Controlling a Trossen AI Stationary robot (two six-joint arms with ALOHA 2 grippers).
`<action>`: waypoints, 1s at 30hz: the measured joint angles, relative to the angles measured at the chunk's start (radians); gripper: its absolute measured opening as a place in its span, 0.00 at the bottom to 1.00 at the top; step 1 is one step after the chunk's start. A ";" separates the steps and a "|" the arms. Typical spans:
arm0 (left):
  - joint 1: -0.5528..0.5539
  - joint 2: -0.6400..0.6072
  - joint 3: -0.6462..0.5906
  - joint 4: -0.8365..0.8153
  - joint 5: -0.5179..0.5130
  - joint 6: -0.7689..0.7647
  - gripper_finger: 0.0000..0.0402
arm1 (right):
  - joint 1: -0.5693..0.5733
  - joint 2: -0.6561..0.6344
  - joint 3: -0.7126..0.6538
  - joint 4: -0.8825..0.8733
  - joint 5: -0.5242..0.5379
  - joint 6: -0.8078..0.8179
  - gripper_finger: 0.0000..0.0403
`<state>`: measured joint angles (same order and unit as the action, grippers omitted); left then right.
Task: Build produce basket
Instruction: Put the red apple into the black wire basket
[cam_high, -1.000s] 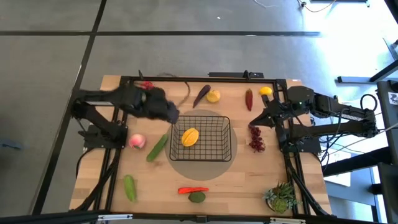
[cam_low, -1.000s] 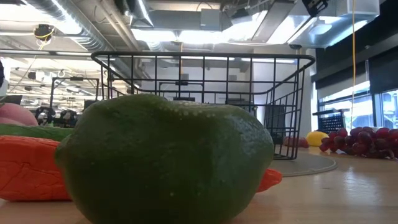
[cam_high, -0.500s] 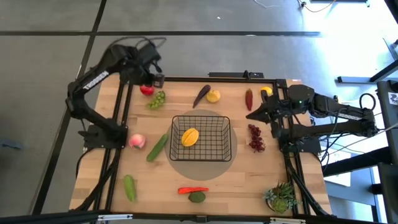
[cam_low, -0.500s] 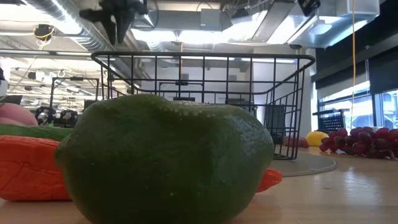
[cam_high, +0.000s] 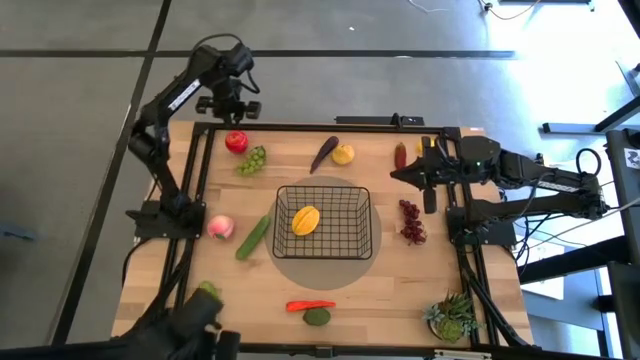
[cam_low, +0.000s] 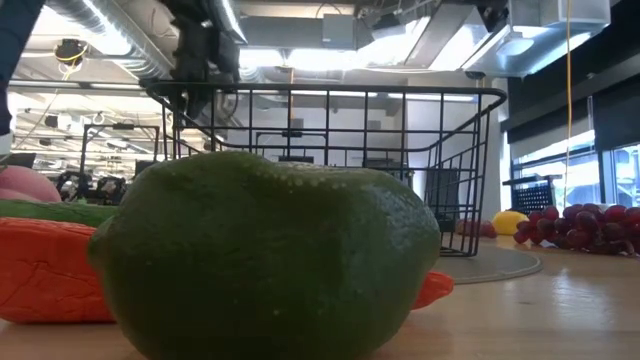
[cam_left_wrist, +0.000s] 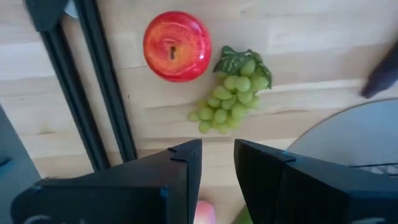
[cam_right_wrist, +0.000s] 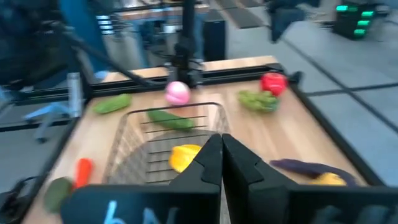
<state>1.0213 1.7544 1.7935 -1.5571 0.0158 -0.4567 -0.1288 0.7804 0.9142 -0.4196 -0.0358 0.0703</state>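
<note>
One fruit, a yellow star fruit (cam_high: 306, 219), lies in the basket (cam_high: 359, 226) at the middle of the worktop (cam_high: 480, 285); the rest of the produce is spread around it, so the filling looks barely begun. The left gripper (cam_high: 230, 101) hangs high over the far left corner, its jaws a little apart and empty, looking straight down at the red apple (cam_left_wrist: 176, 45) and the green grapes (cam_left_wrist: 232, 89), which lie touching. I judge the step in hand to be picking one of these two. The next move calls for a straight drop onto the apple, with jaws spread wider than the fruit.

Room there is tight: the black frame rail (cam_left_wrist: 102, 84) runs just beside the apple, and the grapes press its other side, so the jaws should straddle it along the rail. The right gripper (cam_high: 404, 176) waits near the far right edge, jaws together and empty, close to the red chilli (cam_high: 400, 157). The basket's own rim stands clear of both arms.
</note>
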 joint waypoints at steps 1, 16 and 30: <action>0.003 0.020 0.001 -0.001 -0.002 0.015 0.21 | 0.000 0.002 0.000 -0.002 0.025 -0.001 0.00; 0.053 0.193 -0.029 -0.009 -0.031 0.000 0.21 | 0.000 0.021 0.000 -0.004 0.115 -0.028 0.00; 0.051 0.191 -0.208 0.136 -0.103 0.075 0.21 | 0.000 0.021 0.000 -0.003 0.115 -0.029 0.00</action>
<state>1.0728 1.9457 1.5850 -1.4207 -0.0875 -0.3816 -0.1291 0.8013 0.9142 -0.4221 0.0788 0.0409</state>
